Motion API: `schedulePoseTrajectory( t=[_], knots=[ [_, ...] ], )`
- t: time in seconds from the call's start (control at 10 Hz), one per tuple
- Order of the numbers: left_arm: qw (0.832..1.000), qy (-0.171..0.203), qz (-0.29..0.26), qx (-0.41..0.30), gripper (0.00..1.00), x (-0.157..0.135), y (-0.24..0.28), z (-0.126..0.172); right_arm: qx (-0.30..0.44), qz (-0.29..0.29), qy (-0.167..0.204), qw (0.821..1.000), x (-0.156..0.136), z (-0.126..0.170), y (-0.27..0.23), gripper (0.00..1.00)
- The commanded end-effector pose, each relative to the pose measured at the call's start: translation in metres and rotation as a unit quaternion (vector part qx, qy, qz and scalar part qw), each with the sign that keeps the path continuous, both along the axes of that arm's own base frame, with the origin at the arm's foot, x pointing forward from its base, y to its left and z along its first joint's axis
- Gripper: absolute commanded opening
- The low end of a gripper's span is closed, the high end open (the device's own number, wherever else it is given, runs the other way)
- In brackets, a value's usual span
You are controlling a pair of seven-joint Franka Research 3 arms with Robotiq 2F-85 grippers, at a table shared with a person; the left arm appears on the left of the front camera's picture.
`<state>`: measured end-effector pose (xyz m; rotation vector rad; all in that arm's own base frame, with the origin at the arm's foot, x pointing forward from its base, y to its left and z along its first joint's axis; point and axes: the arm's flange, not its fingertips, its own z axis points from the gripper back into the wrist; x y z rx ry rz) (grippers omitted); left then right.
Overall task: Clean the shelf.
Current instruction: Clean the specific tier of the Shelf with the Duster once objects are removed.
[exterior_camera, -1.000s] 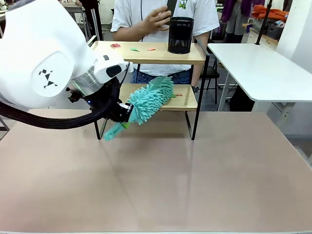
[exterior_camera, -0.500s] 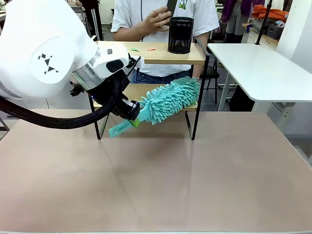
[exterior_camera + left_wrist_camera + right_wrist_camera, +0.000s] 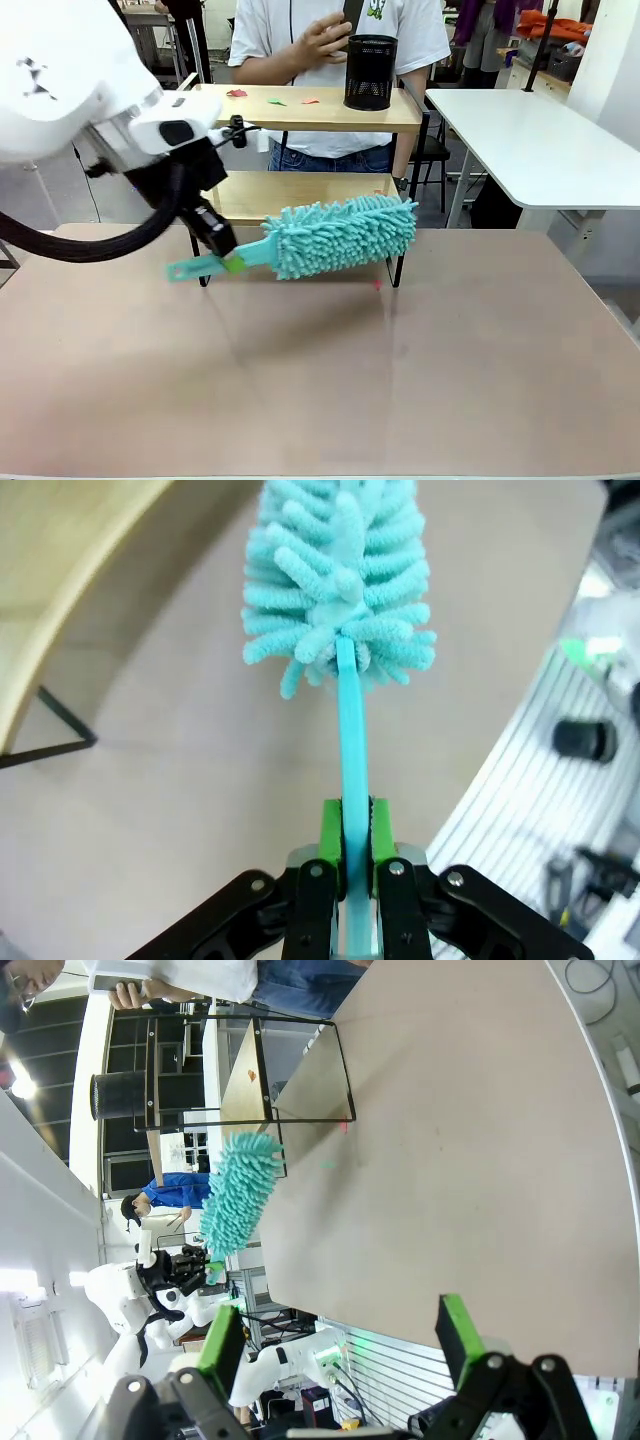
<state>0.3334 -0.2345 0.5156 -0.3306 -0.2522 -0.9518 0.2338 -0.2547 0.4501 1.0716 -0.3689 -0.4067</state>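
We see the left gripper (image 3: 347, 830) clamped on the handle of the teal duster (image 3: 340, 235), just before the front edge of the shelf (image 3: 300, 185), while the right gripper (image 3: 340, 1330) gapes wide.

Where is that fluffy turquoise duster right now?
Front view: the duster hangs near the middle, above the brown table, just in front of the lower board of the shelf, its handle pinched by the left fingers.

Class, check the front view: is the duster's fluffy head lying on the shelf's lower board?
No, the duster hangs in front of the shelf, off its boards, gripped by the left tool.
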Motion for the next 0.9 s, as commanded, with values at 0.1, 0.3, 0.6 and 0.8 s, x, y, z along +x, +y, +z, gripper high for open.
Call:
schedulePoseTrajectory(
  t=[0.1, 0.3, 0.6, 0.8],
  knots=[
    [0.999, -0.017, -0.039, -0.009, 0.12, -0.005, 0.036, 0.024, -0.007, 0.009, -0.008, 1.000, -0.001, 0.000, -0.001, 1.00],
    [0.999, -0.012, -0.041, -0.031, 0.12, -0.007, 0.056, 0.032, -0.007, 0.009, -0.008, 1.000, -0.001, 0.000, -0.001, 1.00],
    [0.998, -0.021, -0.033, -0.038, 0.12, -0.010, 0.072, 0.037, -0.007, 0.009, -0.008, 1.000, -0.001, 0.000, -0.001, 1.00],
    [0.999, 0.000, -0.011, -0.042, 0.12, -0.014, 0.093, 0.032, -0.007, 0.009, -0.008, 1.000, -0.001, 0.000, -0.001, 1.00]
  ],
)
